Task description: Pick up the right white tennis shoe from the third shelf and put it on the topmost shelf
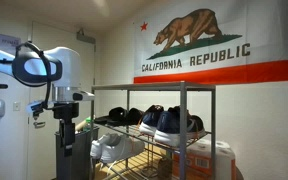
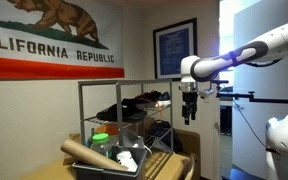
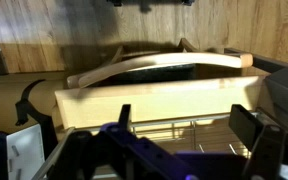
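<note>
Two words, "CALIFORNIA REPUBLIC", stand in dark capitals on a white cloth flag (image 1: 199,45) with a brown bear, a red star and a red stripe along its lower edge, pinned to the wall in both exterior views; no other writing can be read. Below it is a grey metal-framed rack whose topmost shelf (image 1: 154,88) is a flat tier edged by a thin grey bar. Dark navy sneakers with white soles (image 1: 174,122) sit on the tier beneath it. On the third shelf (image 1: 136,157), a wire grid, lies a pair of white low-top tennis shoes (image 1: 112,148) with thick pale soles; they blur together, so the right one cannot be told from its twin. The white robot arm's dark pincer (image 1: 64,120) points downward just outside the rack's end post, near the upper tiers, above the white shoes and well apart from them, holding nothing. Its jaws are fully parted. The wrist view shows a light wooden chair (image 3: 149,100) with a curved back rail on a wood-grain floor (image 3: 84,35).
</note>
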You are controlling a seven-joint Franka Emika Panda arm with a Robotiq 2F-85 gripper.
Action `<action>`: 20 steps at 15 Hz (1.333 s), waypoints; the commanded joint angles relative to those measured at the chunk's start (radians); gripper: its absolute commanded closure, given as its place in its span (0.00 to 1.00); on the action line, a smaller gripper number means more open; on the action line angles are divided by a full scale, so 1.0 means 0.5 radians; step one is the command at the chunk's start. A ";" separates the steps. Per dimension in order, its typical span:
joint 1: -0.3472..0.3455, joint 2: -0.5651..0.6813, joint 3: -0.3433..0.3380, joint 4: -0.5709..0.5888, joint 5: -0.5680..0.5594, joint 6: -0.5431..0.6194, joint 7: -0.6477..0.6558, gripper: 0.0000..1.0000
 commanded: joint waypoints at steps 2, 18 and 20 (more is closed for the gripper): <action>0.002 0.001 -0.001 0.004 0.000 -0.005 0.001 0.00; 0.158 0.066 0.048 -0.105 0.147 0.104 -0.041 0.00; 0.245 0.122 0.084 -0.148 0.240 0.194 -0.047 0.00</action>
